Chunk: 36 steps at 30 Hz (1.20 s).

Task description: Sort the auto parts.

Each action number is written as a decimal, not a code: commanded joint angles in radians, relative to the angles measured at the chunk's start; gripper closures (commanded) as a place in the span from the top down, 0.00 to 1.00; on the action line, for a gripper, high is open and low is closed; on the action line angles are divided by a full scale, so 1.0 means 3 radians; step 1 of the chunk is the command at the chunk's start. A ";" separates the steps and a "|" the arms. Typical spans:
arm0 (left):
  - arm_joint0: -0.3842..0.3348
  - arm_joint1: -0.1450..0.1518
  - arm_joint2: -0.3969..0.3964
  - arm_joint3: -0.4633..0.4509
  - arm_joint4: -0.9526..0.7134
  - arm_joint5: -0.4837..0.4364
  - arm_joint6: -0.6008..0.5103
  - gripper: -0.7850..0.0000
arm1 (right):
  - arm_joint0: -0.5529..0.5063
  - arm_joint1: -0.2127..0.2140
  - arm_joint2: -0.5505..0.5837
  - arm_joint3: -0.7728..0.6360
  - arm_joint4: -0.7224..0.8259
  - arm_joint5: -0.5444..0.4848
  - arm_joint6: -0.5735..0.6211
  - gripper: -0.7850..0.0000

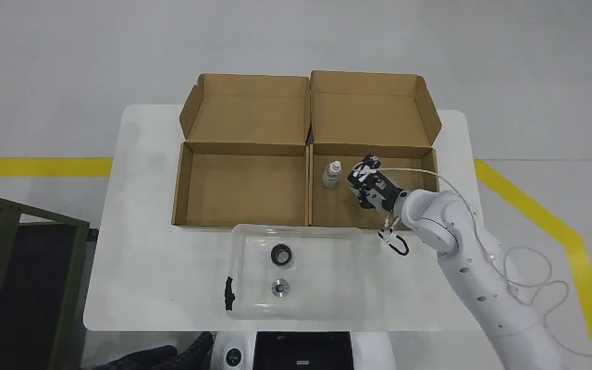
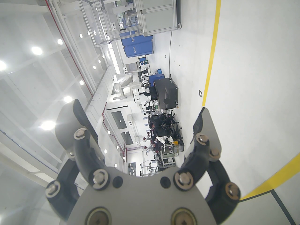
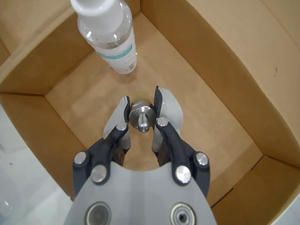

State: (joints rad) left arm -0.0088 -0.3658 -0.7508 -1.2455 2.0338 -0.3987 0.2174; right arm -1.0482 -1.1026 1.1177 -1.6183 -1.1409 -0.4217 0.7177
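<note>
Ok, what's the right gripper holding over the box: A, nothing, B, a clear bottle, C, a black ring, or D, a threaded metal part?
D: the right gripper is shut on a threaded metal part above the cardboard box, and the bottle stands apart on the box floor.

Bottle (image 1: 330, 174) stands in the right box (image 1: 338, 209); bin (image 1: 344, 279) lies before it.
</note>
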 commanded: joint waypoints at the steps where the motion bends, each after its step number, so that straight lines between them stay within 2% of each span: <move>1: 0.0000 0.0000 0.0000 0.0000 0.0000 0.0000 0.0000 1.00 | 0.0040 -0.0012 -0.0046 0.0038 -0.0006 0.0013 0.0011 0.00; 5: 0.0000 0.0000 0.0000 0.0000 0.0000 0.0000 0.0000 1.00 | 0.0115 -0.0034 -0.0129 0.0104 -0.0029 0.0040 0.0046 0.00; 7: 0.0000 0.0000 0.0000 0.0000 0.0000 0.0000 0.0000 1.00 | 0.0148 -0.0044 -0.0170 0.0130 -0.0048 0.0053 0.0066 0.21; 10: 0.0000 0.0000 0.0000 0.0000 0.0000 0.0000 0.0000 1.00 | 0.0178 -0.0058 -0.0219 0.0163 -0.0078 0.0082 0.0076 0.32; 12: 0.0000 0.0000 0.0000 0.0000 0.0000 0.0000 0.0000 1.00 | 0.0188 -0.0066 -0.0247 0.0176 -0.0085 0.0090 0.0072 0.35; 19: 0.0000 0.0000 0.0000 0.0000 0.0000 0.0000 0.0000 1.00 | 0.0163 -0.0074 -0.0245 0.0144 -0.0101 0.0113 -0.0006 0.40; 26: 0.0000 0.0000 0.0000 0.0000 0.0000 0.0000 0.0000 1.00 | 0.0064 -0.0052 -0.0116 -0.0004 -0.0064 0.0106 -0.0068 0.40; 36: 0.0000 0.0000 0.0000 0.0000 0.0000 0.0000 0.0000 1.00 | -0.0341 0.0026 0.0232 -0.0583 0.0012 -0.0010 -0.0214 0.43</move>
State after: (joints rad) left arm -0.0088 -0.3658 -0.7508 -1.2455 2.0338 -0.3987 0.2174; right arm -1.1363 -1.0970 1.1766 -1.7737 -1.1374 -0.4208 0.6581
